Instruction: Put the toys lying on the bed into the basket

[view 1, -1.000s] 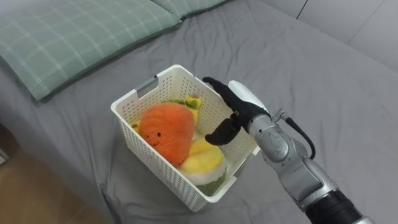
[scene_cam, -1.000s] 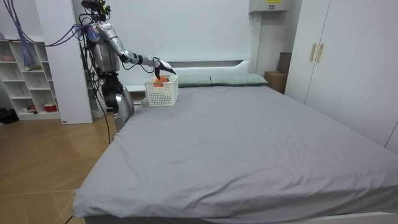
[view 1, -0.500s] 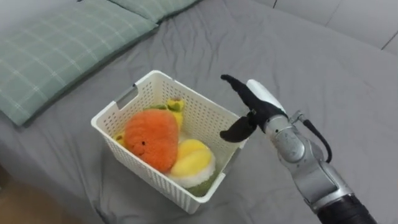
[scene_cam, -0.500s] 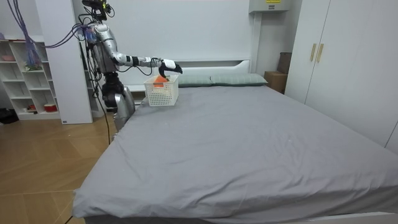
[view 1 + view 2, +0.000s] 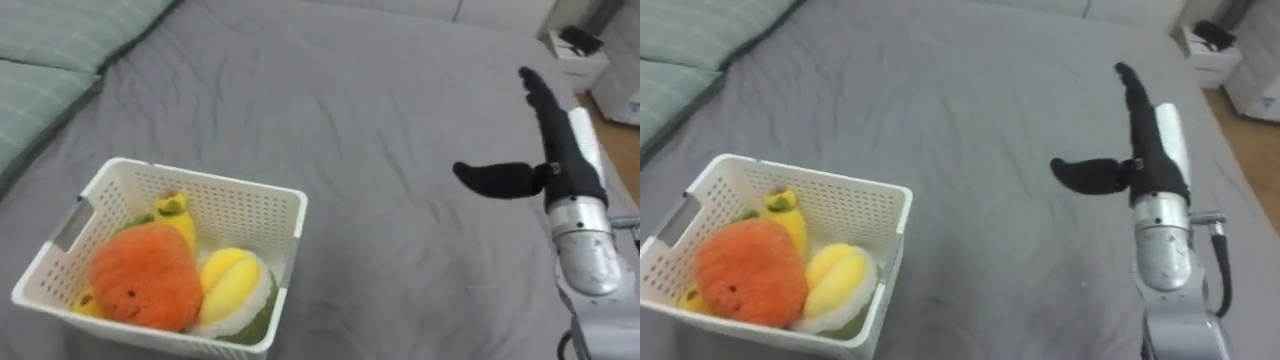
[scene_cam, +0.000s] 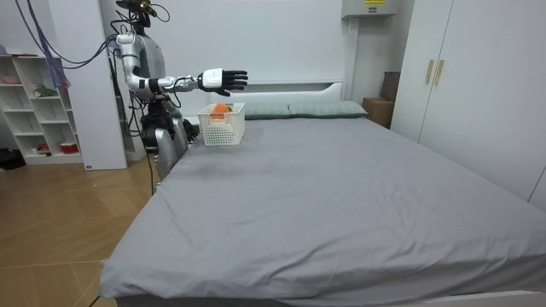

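A white slotted basket (image 5: 203, 183) sits on the grey bed (image 5: 380, 120), at the lower left of the eye views. Inside lie a round orange plush (image 5: 135, 288), a yellow and green plush (image 5: 232, 282) and a small yellow toy (image 5: 176, 214). My right hand (image 5: 565, 160) is held up over the bare sheet, well to the right of the basket, open with fingers straight and thumb spread, holding nothing. In the room view I stand at the bed's side near its head, that arm stretched out level above the basket (image 6: 222, 126).
Green checked pillows (image 5: 45, 60) lie at the head of the bed, left of the basket. A small white stand (image 5: 580, 45) and wooden floor show past the far edge. White wardrobes (image 6: 461, 85) and a shelf unit (image 6: 34, 102) flank the room.
My right hand has risen from the basket's rim and swung away to the right over the bed. The eye view has turned right, so the basket sits further left.
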Robot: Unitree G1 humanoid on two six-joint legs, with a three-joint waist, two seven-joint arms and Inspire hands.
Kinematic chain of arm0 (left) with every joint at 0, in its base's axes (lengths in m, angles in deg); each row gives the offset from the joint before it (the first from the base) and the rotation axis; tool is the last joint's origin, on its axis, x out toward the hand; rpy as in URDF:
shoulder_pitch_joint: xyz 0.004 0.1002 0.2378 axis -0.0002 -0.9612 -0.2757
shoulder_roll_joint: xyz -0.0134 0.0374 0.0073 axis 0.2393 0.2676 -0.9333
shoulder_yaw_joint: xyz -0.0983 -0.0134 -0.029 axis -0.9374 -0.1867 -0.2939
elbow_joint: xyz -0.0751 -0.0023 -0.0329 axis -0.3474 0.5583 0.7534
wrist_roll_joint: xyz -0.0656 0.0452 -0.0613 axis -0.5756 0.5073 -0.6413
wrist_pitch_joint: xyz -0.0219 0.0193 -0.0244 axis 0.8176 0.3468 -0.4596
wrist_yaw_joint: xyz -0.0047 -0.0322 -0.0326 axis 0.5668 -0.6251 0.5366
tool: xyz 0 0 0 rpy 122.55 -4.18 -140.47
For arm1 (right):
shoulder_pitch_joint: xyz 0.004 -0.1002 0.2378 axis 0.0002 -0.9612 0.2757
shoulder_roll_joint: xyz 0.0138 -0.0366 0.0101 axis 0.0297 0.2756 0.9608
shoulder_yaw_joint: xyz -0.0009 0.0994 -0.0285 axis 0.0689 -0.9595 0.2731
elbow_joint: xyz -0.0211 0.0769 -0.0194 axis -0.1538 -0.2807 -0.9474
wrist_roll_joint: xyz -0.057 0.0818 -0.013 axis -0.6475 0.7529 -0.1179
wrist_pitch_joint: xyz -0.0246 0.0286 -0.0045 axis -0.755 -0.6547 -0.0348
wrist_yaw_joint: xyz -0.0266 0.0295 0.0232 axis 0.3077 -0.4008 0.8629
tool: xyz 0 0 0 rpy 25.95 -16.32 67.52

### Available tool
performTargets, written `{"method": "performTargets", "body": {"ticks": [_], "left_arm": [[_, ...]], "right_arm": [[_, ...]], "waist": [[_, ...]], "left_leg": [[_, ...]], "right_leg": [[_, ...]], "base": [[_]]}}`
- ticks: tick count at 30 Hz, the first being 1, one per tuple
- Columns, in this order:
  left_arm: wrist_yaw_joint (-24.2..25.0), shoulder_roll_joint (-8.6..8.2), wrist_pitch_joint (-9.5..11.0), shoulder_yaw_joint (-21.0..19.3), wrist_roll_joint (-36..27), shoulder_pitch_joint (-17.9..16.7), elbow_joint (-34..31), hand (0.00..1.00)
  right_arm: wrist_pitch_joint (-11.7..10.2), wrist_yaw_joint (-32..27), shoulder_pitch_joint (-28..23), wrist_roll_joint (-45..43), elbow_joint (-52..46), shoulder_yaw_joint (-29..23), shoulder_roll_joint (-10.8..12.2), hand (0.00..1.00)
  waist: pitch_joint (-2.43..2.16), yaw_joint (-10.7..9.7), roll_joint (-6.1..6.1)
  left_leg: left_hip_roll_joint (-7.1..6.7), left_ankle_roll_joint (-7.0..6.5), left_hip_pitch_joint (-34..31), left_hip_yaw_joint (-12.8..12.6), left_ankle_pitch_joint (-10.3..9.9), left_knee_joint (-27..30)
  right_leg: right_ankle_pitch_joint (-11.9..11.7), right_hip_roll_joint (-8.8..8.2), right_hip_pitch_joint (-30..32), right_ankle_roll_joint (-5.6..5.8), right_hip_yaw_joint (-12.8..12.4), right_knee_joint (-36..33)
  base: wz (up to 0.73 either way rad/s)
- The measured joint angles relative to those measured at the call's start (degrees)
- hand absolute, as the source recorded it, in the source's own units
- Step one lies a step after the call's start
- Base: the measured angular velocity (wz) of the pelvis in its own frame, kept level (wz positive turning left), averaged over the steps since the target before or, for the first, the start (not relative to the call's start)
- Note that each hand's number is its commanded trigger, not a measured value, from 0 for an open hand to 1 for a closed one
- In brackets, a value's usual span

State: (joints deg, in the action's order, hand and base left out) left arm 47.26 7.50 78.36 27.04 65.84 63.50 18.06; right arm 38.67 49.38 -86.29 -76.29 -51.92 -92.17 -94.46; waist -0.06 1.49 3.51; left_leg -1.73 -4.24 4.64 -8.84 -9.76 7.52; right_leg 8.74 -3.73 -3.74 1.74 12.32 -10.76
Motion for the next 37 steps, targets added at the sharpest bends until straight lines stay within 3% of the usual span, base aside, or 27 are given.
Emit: {"method": "performTargets", "body": {"ticks": [1,5,9,11,18,28,33,37], "left_arm": [[-0.20,0.01,0.02,0.07,0.01,-0.85,0.03,0.00],[-0.90,0.06,-0.03,-0.19,-0.46,-1.94,0.04,0.00],[-1.37,0.30,0.00,-0.36,-4.96,-2.27,0.29,0.00],[-1.32,0.30,0.03,-0.37,-5.92,-2.50,0.24,0.00],[-2.41,0.05,0.48,-0.27,-9.04,-3.75,0.08,0.00],[-2.04,-0.51,0.97,-0.56,-9.01,-4.77,0.86,0.00],[-0.51,-0.64,1.07,-0.66,-9.03,-4.95,1.61,0.00],[1.34,-0.78,1.04,-0.99,-8.76,-4.76,2.62,0.00]], "right_arm": [[-0.47,-1.29,-0.05,2.12,0.01,-1.35,-0.40,0.00],[-1.06,-3.31,-1.64,8.63,0.53,-3.89,-1.33,0.00],[-1.55,-3.55,-6.09,15.84,3.80,-3.99,-1.19,0.00],[-1.68,-3.57,-6.83,19.75,6.83,-3.95,-0.85,0.00],[-1.79,-6.04,-12.34,32.03,20.80,-5.41,1.73,0.00],[-4.18,-8.07,-14.01,33.31,46.56,-6.14,4.69,0.00],[-4.31,-6.73,-14.39,33.02,59.10,-6.12,5.74,0.00],[-3.11,-2.91,-14.64,31.27,65.84,-5.76,5.81,0.00]], "waist": [[0.00,-1.50,0.05],[0.17,-2.82,0.18],[0.39,-3.34,0.21],[0.58,-3.42,0.02],[0.42,-4.75,-0.14],[0.21,-5.91,-1.18],[0.55,-5.90,-1.71],[0.37,-5.82,-2.27]], "left_leg": [[0.11,0.04,0.21,-0.53,-0.09,0.00],[0.62,0.29,0.46,-2.19,-0.33,-0.08],[1.12,0.63,1.03,-3.21,-0.57,-0.07],[1.25,0.69,0.87,-3.79,-0.67,-0.06],[1.42,0.82,1.00,-4.69,-1.01,0.21],[1.45,0.88,1.16,-4.48,-1.05,0.15],[1.41,0.89,2.00,-4.44,-1.19,0.01],[1.35,0.90,1.97,-3.99,-1.36,0.15]], "right_leg": [[0.00,0.25,0.24,0.00,-0.88,0.02],[-0.29,0.82,0.85,-0.37,-2.41,0.13],[-0.43,1.28,0.45,-0.60,-3.21,0.12],[-0.53,1.48,0.77,-0.75,-4.07,0.19],[-0.52,1.78,0.78,-0.78,-4.46,0.95],[-0.43,1.89,0.62,-0.83,-5.07,0.93],[-0.04,1.84,-0.13,-0.80,-5.10,1.07],[0.28,1.75,-0.16,-0.82,-4.82,0.90]], "base": [[-0.22],[-0.24],[-0.13],[-0.15],[-0.04],[0.00],[0.00],[0.01]]}}
